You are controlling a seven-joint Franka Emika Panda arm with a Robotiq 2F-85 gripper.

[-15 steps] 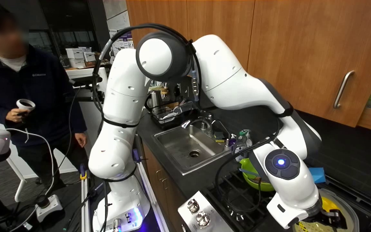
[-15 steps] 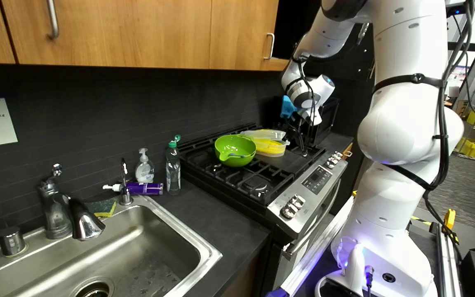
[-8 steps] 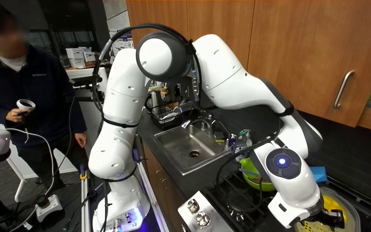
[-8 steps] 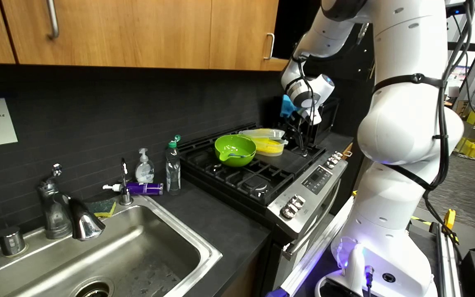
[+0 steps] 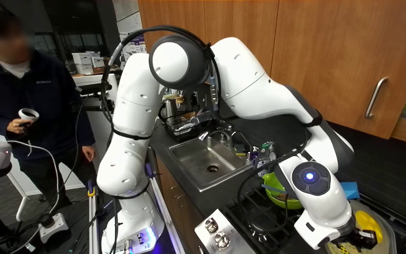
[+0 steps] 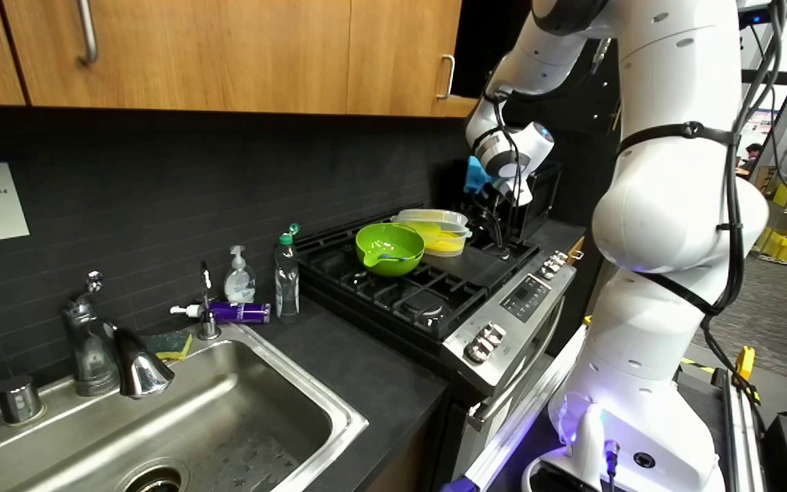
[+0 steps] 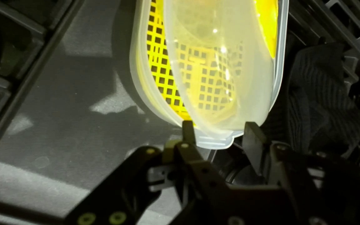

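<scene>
My gripper (image 7: 220, 125) reaches over the near end of a translucent container (image 7: 138, 75) in the wrist view. Its fingers (image 7: 255, 147) stand apart, one toward each side of the end tab (image 7: 214, 143), with a visible gap between them; contact cannot be told. Inside the container shows a yellow perforated insert (image 7: 162, 78). A translucent lid (image 7: 205, 103) lies at an angle across it. In an exterior view the black gripper (image 5: 367, 240) is at the container's edge, partly covering it. Both container (image 6: 445, 251) and lid (image 6: 434, 217) show behind the green bowl (image 6: 390, 242).
The container rests on a dark flat plate (image 7: 70, 84) beside the burner grates (image 6: 427, 301). A dark ribbed cloth (image 7: 320, 100) lies to its right in the wrist view. A blue object (image 6: 477, 176) is behind the wrist. Bottles (image 6: 287, 280) stand by the sink (image 5: 203, 158).
The fingers have drawn closer together. Container and lid have slid a little, leftward in an exterior view where the bowl is unobstructed, and the lid's tilt has shifted. The arm has barely moved.
</scene>
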